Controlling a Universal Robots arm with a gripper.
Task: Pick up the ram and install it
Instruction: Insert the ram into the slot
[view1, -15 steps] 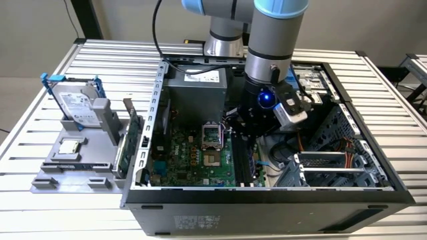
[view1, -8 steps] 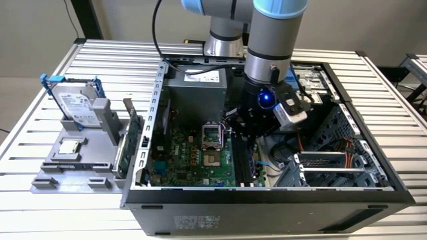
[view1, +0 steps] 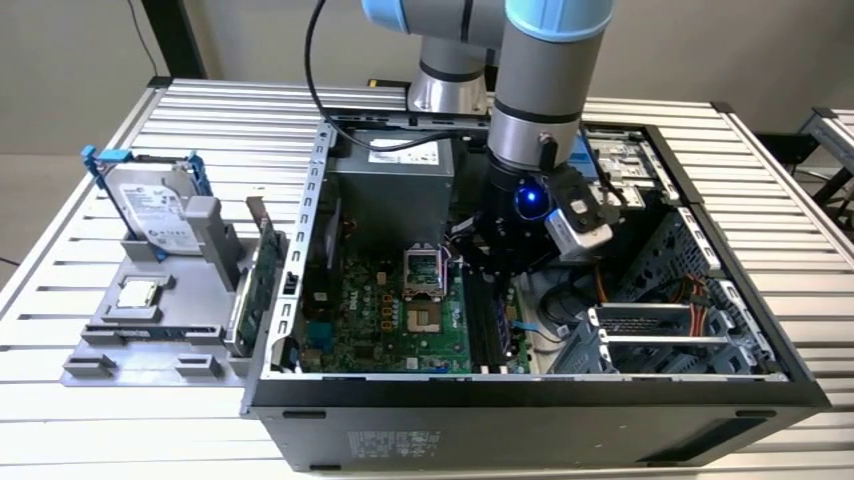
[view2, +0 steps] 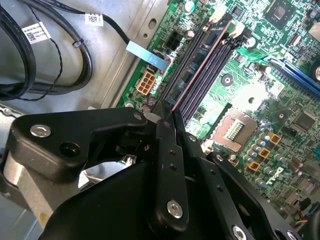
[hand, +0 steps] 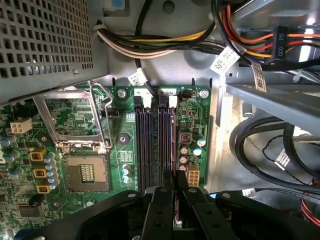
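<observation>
Reaching down into the open black computer case (view1: 534, 400), the black two-fingered gripper (hand: 174, 181) has its jaws pinched on the long, thin dark ram stick (view2: 200, 64), which stands on edge in the outermost memory slot of the green motherboard (hand: 70, 125), beside the empty slots.

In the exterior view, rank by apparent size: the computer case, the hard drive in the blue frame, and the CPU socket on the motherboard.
1. computer case, by far the largest.
2. hard drive, standing in the grey holder at the exterior view's left.
3. CPU socket, smallest.
The drive and socket lie at similar range from the camera, so the order looks safe.
</observation>
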